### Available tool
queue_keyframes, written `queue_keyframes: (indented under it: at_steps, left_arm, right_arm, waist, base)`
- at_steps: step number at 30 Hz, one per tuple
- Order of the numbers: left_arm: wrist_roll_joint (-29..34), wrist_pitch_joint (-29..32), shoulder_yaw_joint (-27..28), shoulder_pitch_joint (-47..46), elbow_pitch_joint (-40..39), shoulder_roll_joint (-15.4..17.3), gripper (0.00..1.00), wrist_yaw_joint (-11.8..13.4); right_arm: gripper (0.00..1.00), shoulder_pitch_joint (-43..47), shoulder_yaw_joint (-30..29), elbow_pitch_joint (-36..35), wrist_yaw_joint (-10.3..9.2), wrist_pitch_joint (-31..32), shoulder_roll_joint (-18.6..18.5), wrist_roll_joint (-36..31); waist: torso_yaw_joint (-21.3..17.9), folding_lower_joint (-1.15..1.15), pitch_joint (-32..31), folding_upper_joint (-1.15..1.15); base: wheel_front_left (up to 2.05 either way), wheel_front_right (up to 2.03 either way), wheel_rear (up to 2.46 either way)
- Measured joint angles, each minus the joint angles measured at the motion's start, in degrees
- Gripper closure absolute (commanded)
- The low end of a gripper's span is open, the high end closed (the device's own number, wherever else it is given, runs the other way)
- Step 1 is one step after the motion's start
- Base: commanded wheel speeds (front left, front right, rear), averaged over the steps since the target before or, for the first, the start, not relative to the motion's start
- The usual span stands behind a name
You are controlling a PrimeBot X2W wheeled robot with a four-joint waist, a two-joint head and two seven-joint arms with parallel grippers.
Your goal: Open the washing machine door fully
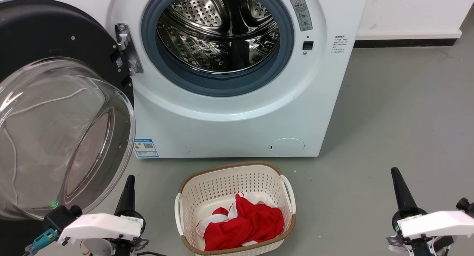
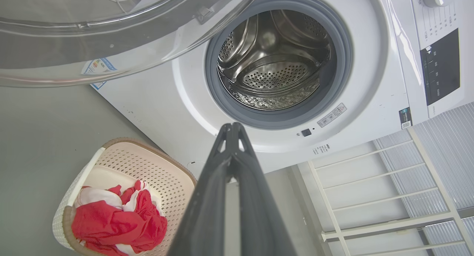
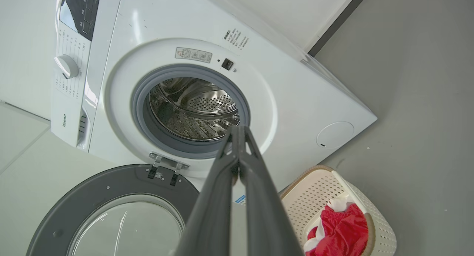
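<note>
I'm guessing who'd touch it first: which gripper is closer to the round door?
Left. The left gripper sits just below the washing machine door; the right gripper is far off, past the laundry basket.

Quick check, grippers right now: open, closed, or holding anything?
Left gripper: closed, fingers pressed together, holding nothing.
Right gripper: closed, fingers pressed together, holding nothing.

Noted the washing machine glossy white, its drum polished perforated steel, its gasket matt grey rubber, the washing machine door smooth clear glass, the basket before the machine cream plastic.
</note>
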Motion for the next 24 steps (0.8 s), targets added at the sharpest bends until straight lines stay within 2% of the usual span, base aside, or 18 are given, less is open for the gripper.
queue_keyframes:
  at_steps: [24]
  left_arm:
    - [-13.63, 3.42, 1.70, -1.03, 0.40, -0.74, 1.00, -1.60]
  right_arm:
    - [1.00, -1.99, -0.68, 1.78, 0.00, 2.64, -0.01, 14.17]
  waist:
    - [0.22, 0.00, 0.29, 0.00]
  base:
    - [0.00, 0.00, 0.00]
